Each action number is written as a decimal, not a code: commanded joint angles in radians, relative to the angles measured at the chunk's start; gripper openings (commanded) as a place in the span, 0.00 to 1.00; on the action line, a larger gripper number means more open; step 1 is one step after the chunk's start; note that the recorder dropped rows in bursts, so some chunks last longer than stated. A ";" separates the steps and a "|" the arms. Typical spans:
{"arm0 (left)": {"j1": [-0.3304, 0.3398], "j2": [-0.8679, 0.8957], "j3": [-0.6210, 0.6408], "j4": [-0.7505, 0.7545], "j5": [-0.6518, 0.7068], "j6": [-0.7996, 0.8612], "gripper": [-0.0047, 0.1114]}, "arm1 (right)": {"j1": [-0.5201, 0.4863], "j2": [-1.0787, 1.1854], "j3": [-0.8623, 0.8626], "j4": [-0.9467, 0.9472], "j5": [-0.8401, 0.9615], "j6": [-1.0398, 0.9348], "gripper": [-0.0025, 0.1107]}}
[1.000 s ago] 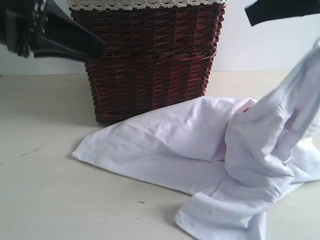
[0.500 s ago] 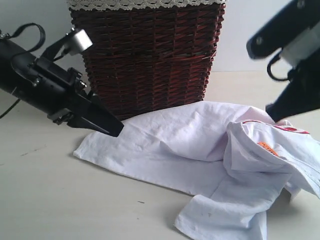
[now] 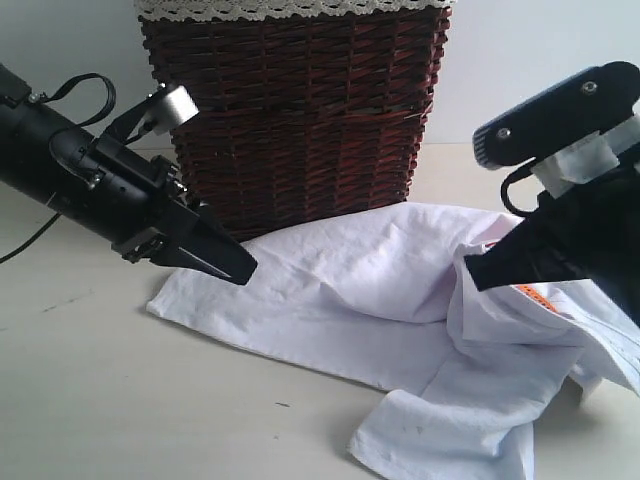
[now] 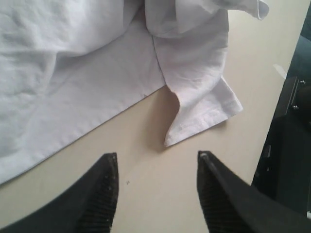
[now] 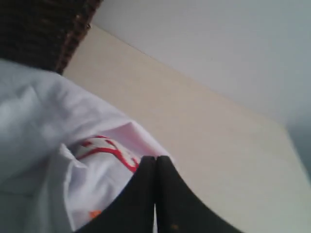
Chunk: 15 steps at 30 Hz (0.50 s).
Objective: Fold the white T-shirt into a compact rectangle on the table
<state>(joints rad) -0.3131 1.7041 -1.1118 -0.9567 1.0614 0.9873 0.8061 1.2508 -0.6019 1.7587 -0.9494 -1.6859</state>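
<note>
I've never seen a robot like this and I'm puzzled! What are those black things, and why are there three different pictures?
Those black things are two robot arms. Each one ends in a claw, which works like a hand. The wide picture comes from a camera that is not on the arms. The other two come from small cameras on the arms' wrists, each looking along its own claw. On the table lies a crumpled white T-shirt with red letters, at the foot of a brown wicker basket. The left claw is open above the table near the shirt's edge and holds nothing. The right claw is squeezed shut with its tip in the air well above the shirt. I can't tell whether any cloth is pinched inside it.
</note>
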 commanded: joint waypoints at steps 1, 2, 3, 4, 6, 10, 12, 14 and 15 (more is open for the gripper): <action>-0.006 0.000 0.003 -0.019 0.005 0.007 0.47 | -0.003 0.048 0.006 -0.014 0.017 0.365 0.02; -0.006 0.000 0.003 -0.019 0.005 0.007 0.47 | -0.003 0.060 0.006 -0.034 0.017 0.370 0.02; -0.006 0.000 0.003 -0.019 0.007 0.007 0.47 | -0.003 0.068 0.006 -0.057 0.013 0.364 0.02; -0.006 0.000 0.003 -0.019 0.007 0.007 0.47 | -0.003 0.080 0.006 -0.074 0.013 0.363 0.02; -0.006 0.000 0.003 -0.021 0.007 0.007 0.47 | -0.030 0.109 -0.020 -0.051 0.045 0.315 0.02; -0.006 0.000 0.003 -0.025 0.009 0.004 0.47 | -0.157 0.172 -0.093 -0.014 0.215 0.198 0.02; -0.006 0.000 0.003 -0.025 0.017 0.004 0.47 | -0.192 0.180 -0.125 -0.014 0.270 0.198 0.02; -0.006 0.000 0.003 -0.023 0.009 0.004 0.47 | -0.233 0.180 -0.163 -0.014 0.284 0.167 0.02; -0.006 0.000 0.003 -0.023 0.004 0.004 0.47 | -0.253 0.180 -0.174 -0.014 0.289 0.149 0.02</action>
<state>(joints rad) -0.3131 1.7041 -1.1118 -0.9671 1.0695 0.9873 0.6055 1.4301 -0.7325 1.7568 -0.6937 -1.4888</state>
